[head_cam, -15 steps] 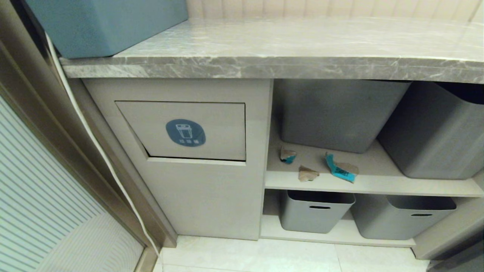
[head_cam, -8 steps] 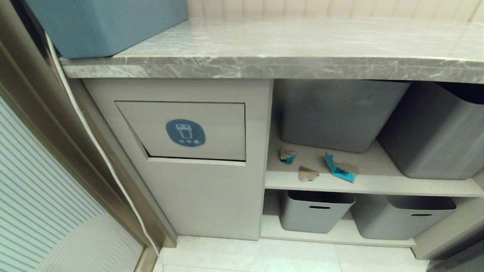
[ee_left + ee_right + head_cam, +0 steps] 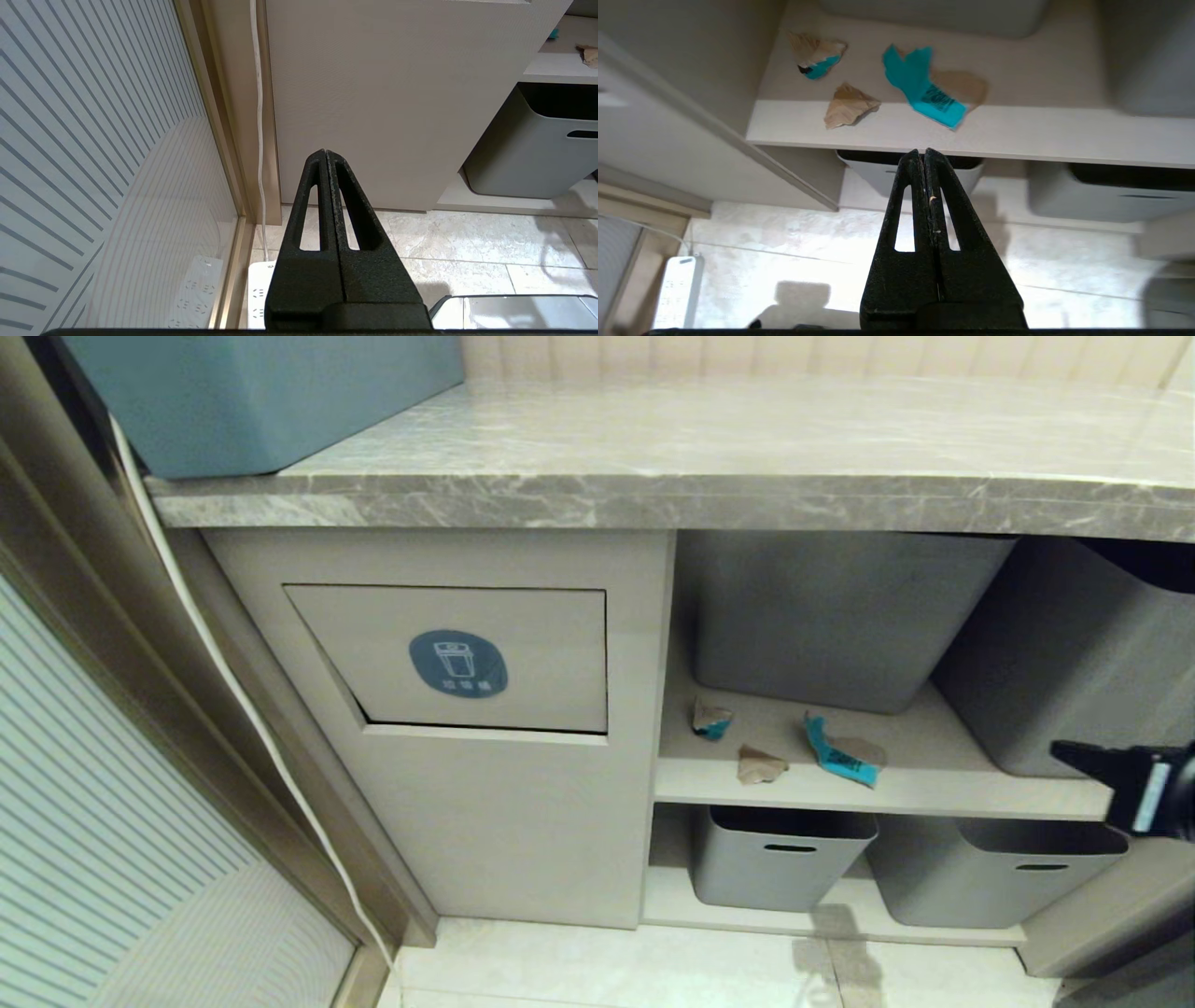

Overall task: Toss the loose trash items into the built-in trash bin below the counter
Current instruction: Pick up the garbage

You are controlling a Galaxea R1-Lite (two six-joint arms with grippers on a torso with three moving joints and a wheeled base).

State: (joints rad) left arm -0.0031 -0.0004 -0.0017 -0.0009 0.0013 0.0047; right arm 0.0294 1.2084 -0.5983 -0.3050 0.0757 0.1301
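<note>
1. We see the right gripper (image 3: 1069, 751) at the right edge of the head view, level with the shelf (image 3: 934, 795), fingers pressed together, empty; likely lined up to reach the scraps.
2. Left gripper (image 3: 325, 154), out of the head view, is closed and empty too, low over the floor (image 3: 467, 242), parked.
3. Three loose trash items on the shelf, centre-right of the head view: a plain brown scrap (image 3: 760, 764) nearest the edge, a long teal scrap (image 3: 841, 753) beside it, a small teal-tipped scrap (image 3: 710, 718) further back.
4. Built-in trash bin (image 3: 462, 658) at centre-left, flap shut, one blue sticker (image 3: 457, 664).
5. Four grey tubs: two below, two behind.
6. Counter (image 3: 709, 504) on top.
</note>
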